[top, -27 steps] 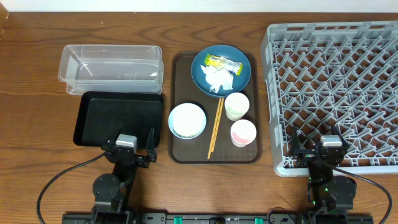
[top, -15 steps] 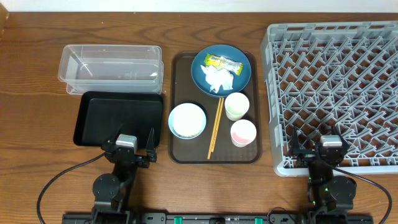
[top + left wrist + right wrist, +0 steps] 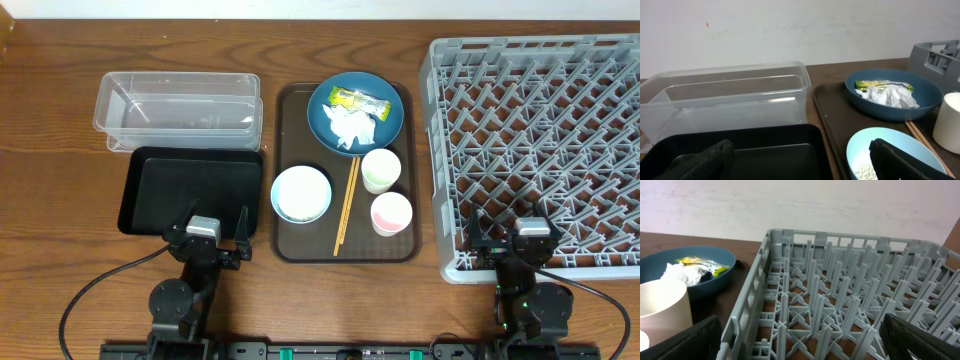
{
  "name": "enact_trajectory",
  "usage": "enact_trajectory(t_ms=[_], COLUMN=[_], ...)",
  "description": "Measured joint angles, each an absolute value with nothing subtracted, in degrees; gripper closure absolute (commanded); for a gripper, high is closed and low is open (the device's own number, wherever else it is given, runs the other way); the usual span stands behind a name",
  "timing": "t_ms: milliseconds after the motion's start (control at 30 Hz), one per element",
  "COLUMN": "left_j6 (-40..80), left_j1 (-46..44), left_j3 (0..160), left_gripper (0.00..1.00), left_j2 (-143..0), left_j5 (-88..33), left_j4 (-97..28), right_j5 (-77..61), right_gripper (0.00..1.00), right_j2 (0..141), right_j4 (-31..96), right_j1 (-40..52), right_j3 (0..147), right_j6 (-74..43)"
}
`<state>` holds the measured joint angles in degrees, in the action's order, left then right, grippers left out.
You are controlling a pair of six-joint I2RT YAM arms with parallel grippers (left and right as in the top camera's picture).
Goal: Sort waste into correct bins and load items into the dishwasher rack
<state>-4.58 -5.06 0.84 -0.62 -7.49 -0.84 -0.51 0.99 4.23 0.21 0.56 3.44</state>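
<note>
Both pincers are released and hold nothing. In each wrist view the fingers are spread to the picture's edges.

The left pincer [image 3: 207, 232] hangs over the near edge of the black tray [image 3: 190, 188], with the clear tub [image 3: 178, 104] straight ahead beyond it. The light blue bowl [image 3: 301, 193] is just ahead-right of it on the brown tray [image 3: 290, 245], with rice [image 3: 863, 170] loose inside. The grains are too small to pinch, so likely grip the bowl rim and tip it out.

The dark blue plate [image 3: 322, 118] is farther ahead-right. It carries the tissue [image 3: 352, 126] and the wrapper [image 3: 358, 100].
- Tissue: soft, very light, crushes easily. Pinch a raised fold.
- Wrapper: thin, probably slick, lying flat. Take it at an end.
- Plate: stiff, heaviest item, probably breakable. Grip the rim once it is cleared.

The right pincer [image 3: 512, 232] is over the near-left corner of the rack [image 3: 540, 130]. The pink cup [image 3: 391, 213] is near, to its left. The green-white cup [image 3: 380, 169] is ahead-left, just beyond the pink one. Both cups stand upright, look light and have smooth walls. Clamp over the rim, one finger inside.

The chopsticks [image 3: 346, 205] lie between the bowl and the cups. They are thin and stiff and may roll, so take them mid-length. Both pincers are well apart from them.
</note>
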Motion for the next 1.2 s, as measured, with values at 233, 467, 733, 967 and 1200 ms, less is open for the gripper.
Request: enact_trajectory(t_ms=[233, 467, 733, 967, 1200], left_j6=[-4.6, -4.6, -4.6, -4.8, -1.5], left_j1=[-5.1, -5.1, -5.1, -5.1, -5.1], left_j3=[0.8, 0.8, 0.8, 0.8, 0.8], left_gripper=[0.11, 0.11, 0.11, 0.11, 0.11], left_j2=[-0.6, -0.6, -0.6, -0.6, -0.6], left_j5=[-7.5, -7.5, -7.5, -7.5, -7.5], left_j4=[-0.8, -0.8, -0.7, -0.2, -0.4], right_j5=[-0.5, -0.5, -0.5, -0.5, -0.3], right_gripper=[0.01, 0.01, 0.01, 0.01, 0.01], right_j2=[1.0, 1.0, 1.0, 1.0, 1.0], right_j4=[4.2, 4.2, 4.2, 4.2, 4.2], right_j1=[0.2, 0.2, 0.2, 0.2, 0.2], right_j3=[0.6, 0.6, 0.6, 0.6, 0.6], right_j6=[3.4, 3.4, 3.4, 3.4, 1.5])
